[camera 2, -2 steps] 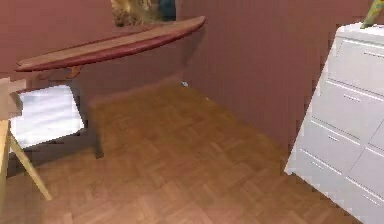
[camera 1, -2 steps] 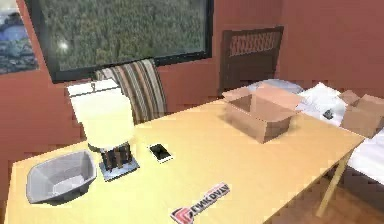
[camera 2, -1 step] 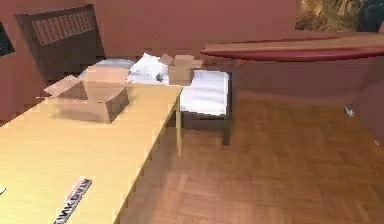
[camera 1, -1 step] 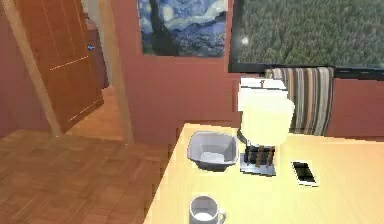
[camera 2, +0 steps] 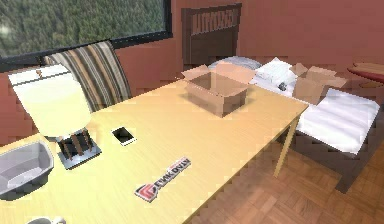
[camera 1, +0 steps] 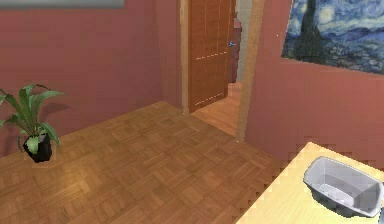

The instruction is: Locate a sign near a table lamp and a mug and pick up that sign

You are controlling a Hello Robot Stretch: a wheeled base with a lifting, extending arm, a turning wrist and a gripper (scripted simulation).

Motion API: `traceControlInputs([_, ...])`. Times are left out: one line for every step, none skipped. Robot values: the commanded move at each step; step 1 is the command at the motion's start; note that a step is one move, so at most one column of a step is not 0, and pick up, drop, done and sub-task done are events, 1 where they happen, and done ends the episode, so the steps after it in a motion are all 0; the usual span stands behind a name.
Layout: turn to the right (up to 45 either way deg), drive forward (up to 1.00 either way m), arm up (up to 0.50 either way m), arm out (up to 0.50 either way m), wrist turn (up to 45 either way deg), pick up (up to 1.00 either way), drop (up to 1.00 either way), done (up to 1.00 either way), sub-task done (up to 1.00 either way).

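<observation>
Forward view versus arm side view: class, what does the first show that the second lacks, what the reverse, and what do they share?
Forward view: a potted plant, a wooden door standing open, a blue painting. Arm side view: a table lamp, a striped chair, an open cardboard box, a phone, a flat sign, a bed. Shared: the yellow table and the grey tub on it.

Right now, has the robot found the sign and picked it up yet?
Finding looks done: a flat sign lies on the yellow table, near the table lamp, in the arm side view. In hand: probably lining up beside the table for a reach. Left: the whole pick-up, since the sign lies flat on the tabletop, not lifted.
</observation>
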Motion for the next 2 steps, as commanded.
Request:
traceControlInputs([0.0, 0.00, 0.50, 0.00, 0.0, 0.00, 0.00, 0.00, 0.00])
traceControlInputs([0.0, 0.00, 0.34, 0.00, 0.0, 0.00, 0.00, 0.00, 0.00])
